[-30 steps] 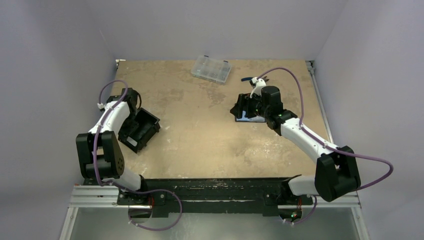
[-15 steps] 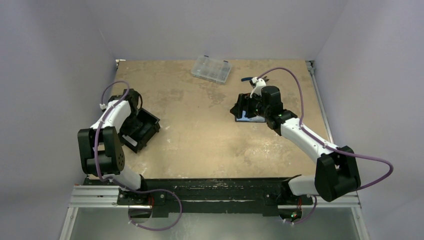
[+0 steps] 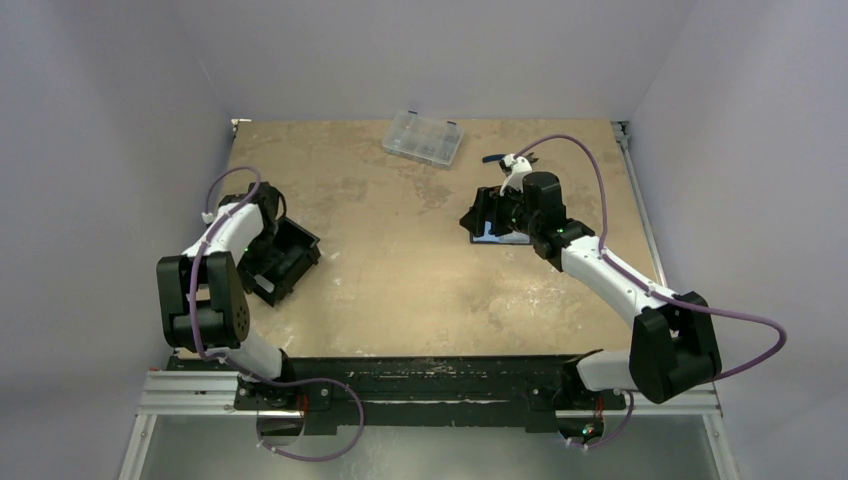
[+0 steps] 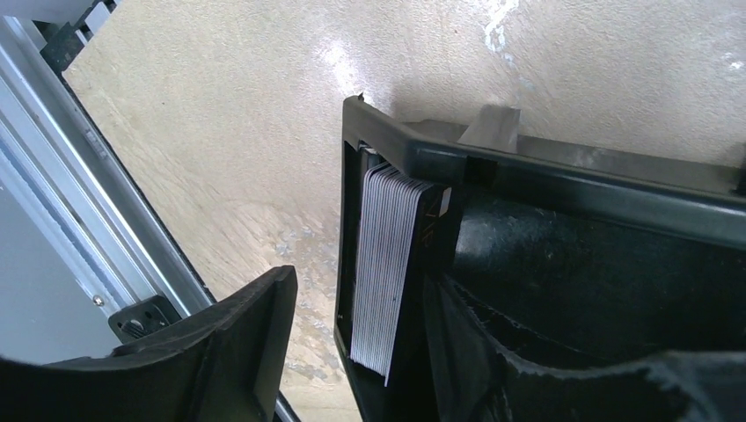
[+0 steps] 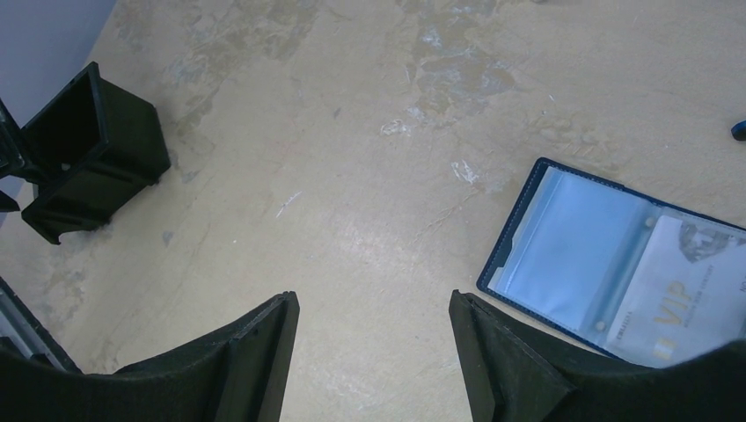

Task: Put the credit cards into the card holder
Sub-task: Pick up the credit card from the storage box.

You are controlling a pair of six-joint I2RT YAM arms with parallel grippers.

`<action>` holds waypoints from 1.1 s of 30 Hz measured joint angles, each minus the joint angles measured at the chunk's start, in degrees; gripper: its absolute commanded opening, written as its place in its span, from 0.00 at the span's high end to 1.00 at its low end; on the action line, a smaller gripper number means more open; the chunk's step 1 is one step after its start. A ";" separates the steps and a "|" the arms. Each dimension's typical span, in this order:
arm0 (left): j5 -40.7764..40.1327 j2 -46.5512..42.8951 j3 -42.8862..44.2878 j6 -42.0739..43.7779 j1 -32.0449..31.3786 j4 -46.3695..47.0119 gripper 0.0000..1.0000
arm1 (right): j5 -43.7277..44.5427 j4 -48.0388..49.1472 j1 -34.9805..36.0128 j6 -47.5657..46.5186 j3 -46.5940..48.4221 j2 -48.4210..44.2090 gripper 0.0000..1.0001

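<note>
Credit cards, stack: I count one stack of credit cards point(image 4: 385, 264), whitish-grey, standing on edge against the end wall inside the black open-topped box point(image 4: 528, 163); the edges are packed too tight for me to count singly
Credit cards, sleeved: one card marked VIP point(image 5: 695, 294) lies in a clear sleeve of the card holder, at its right part in my right wrist view
Card holder: one navy card holder point(image 5: 572, 255), lying open and flat on the table point(image 3: 400, 270), on the right half, just under my right wrist in the top view
Left gripper: my left gripper point(image 4: 365, 290) is at the box's end, fingers spread, one finger point(image 4: 237, 352) outside the wall and the other inside the box; wall and stack sit between them, and I see a gap on the outer side, so nothing is grasped
Right gripper: my right gripper point(image 5: 374, 299) hangs over bare table just left of the open holder, fingers released, nothing between them
Black box: one, on the left side of the table, well apart from the holder
Clear compartment case: one clear plastic case point(image 3: 422, 138) near the far edge, lid closed, apart from both arms
Small blue object: one point(image 3: 492, 157), on the table just beyond the holder; too small for me to name
Arms: two, one at each of the task's spots
</note>
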 measured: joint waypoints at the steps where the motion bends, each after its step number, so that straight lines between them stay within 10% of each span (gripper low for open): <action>1: 0.11 -0.52 0.00 -0.02 0.00 -0.11 0.47 | -0.02 0.02 0.00 0.00 0.00 0.00 0.28; 33: 1.36 -3.26 1.53 1.51 0.00 -0.98 1.00 | -1.05 0.42 0.00 0.24 0.00 0.00 0.29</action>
